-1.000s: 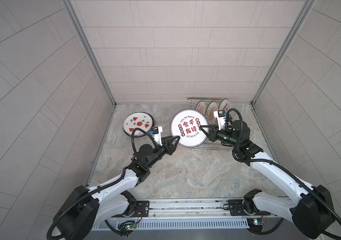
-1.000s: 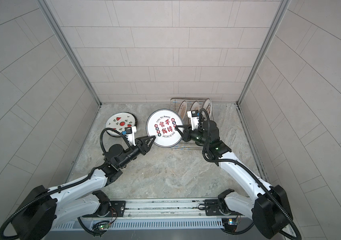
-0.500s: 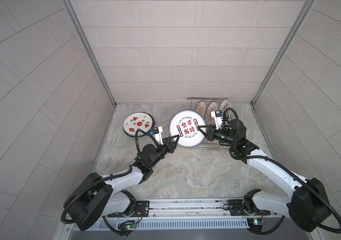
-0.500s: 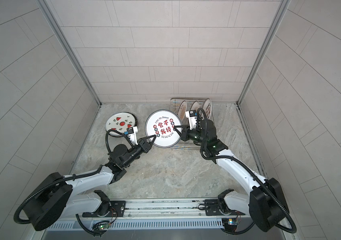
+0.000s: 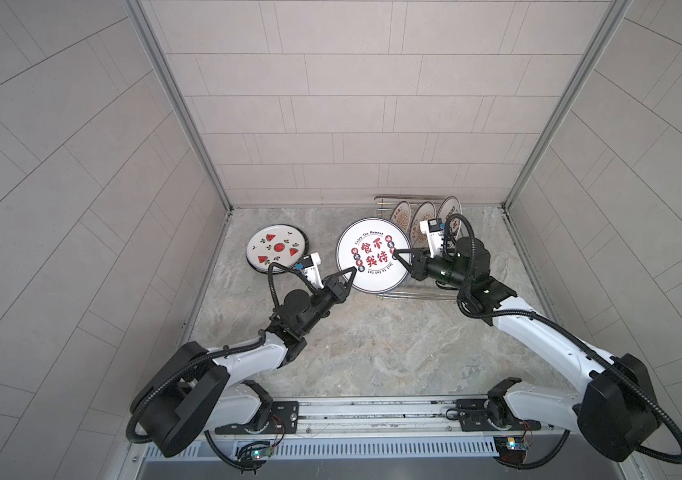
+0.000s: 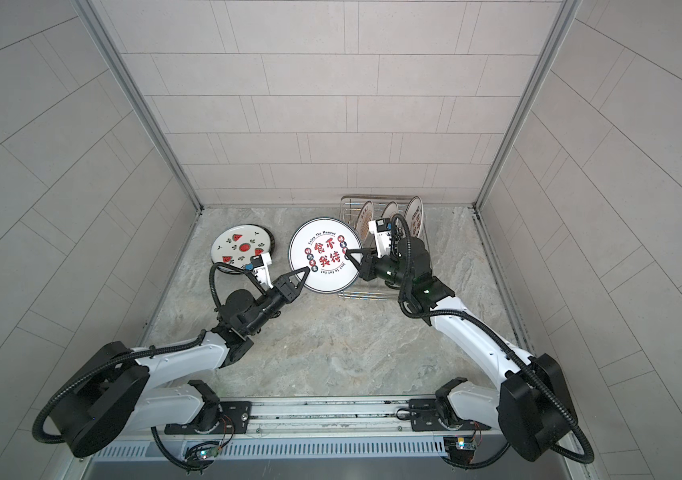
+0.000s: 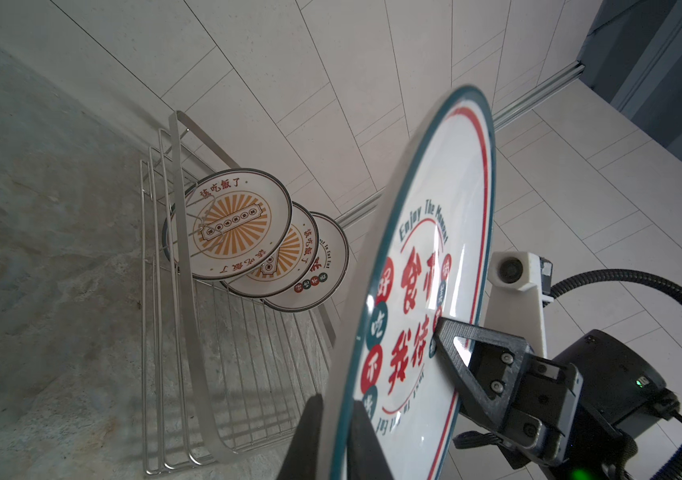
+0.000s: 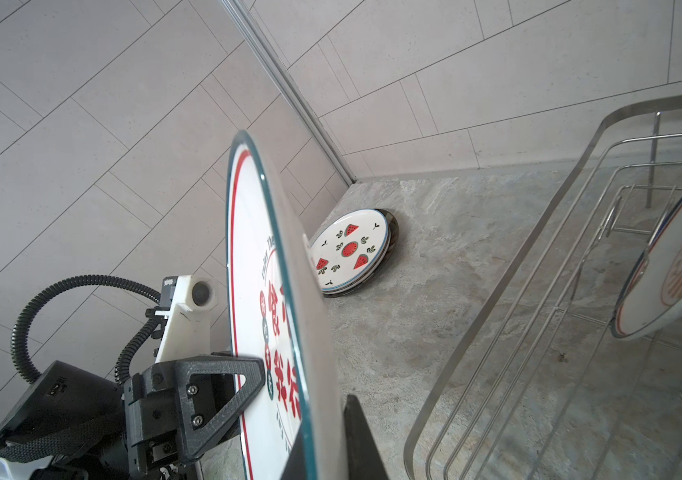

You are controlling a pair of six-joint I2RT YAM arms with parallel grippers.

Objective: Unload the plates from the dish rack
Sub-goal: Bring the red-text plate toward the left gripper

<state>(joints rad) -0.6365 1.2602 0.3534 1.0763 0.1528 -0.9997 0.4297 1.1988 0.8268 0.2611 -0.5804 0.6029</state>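
Note:
A white plate with red characters [image 5: 372, 259] [image 6: 324, 255] hangs in the air left of the dish rack [image 5: 381, 199] [image 6: 347, 201], face up toward the camera. My left gripper [image 5: 352, 272] [image 7: 336, 411] is shut on its lower left rim. My right gripper [image 5: 397, 254] [image 8: 324, 432] is shut on the opposite rim. Three plates stand in the rack: two sunburst ones [image 7: 235, 224] [image 7: 293, 257] and a red-character one [image 7: 327, 266]. A watermelon plate [image 5: 275, 248] [image 8: 349, 249] lies flat at the back left on a dark-rimmed plate [image 8: 391, 232].
The silver wire rack [image 7: 181, 208] [image 8: 518, 257] sits at the back right, against the tiled back wall. Tiled walls close in three sides. Bare marble floor [image 5: 372, 345] stretches in front of the rack and stacked plates.
My left gripper has reached up to the held plate and shut on its rim. The plate has shifted slightly left. My right gripper keeps its hold.

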